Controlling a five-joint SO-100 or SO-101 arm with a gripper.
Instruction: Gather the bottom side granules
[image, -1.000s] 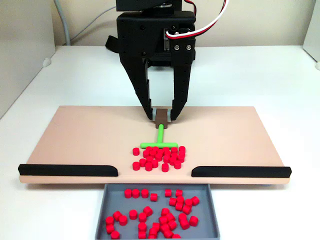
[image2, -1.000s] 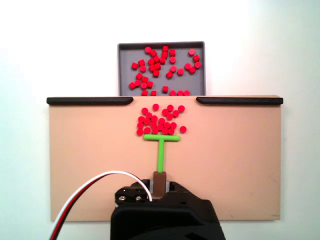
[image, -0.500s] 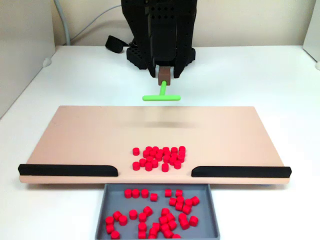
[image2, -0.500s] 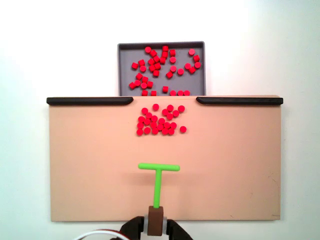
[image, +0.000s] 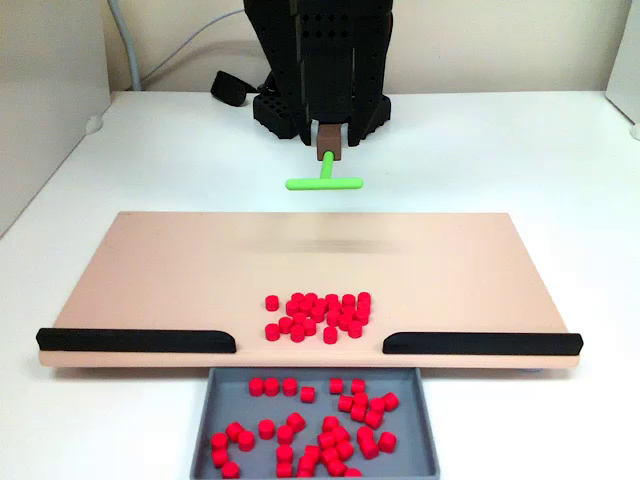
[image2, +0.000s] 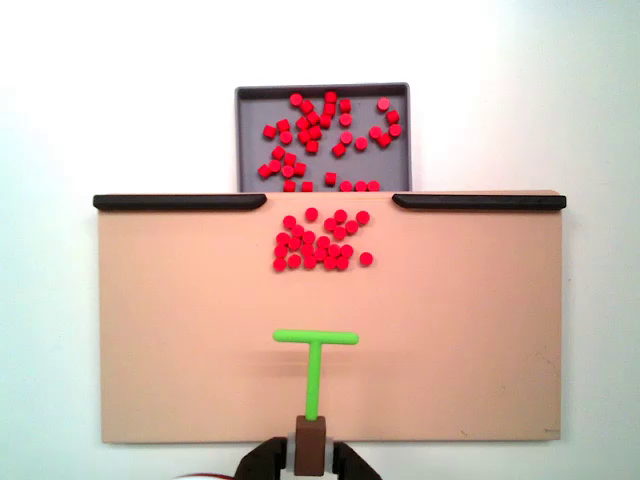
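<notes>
The gripper (image2: 310, 462) clamps a green pusher (image2: 315, 362), apparently lifted above the board (image2: 160, 330). The red granules (image2: 318, 242) lie well ahead of its crossbar, toward the tray (image2: 245, 140).

- The gripper (image: 328, 150) is clamped on the brown handle of the green T-shaped pusher (image: 323, 182), lifted clear of the board (image: 180, 270).
- The granules (image: 318, 315) lie clustered on the board well in front of the gripper.
- Beyond them, a grey tray (image: 205, 415) holds more granules.
</notes>
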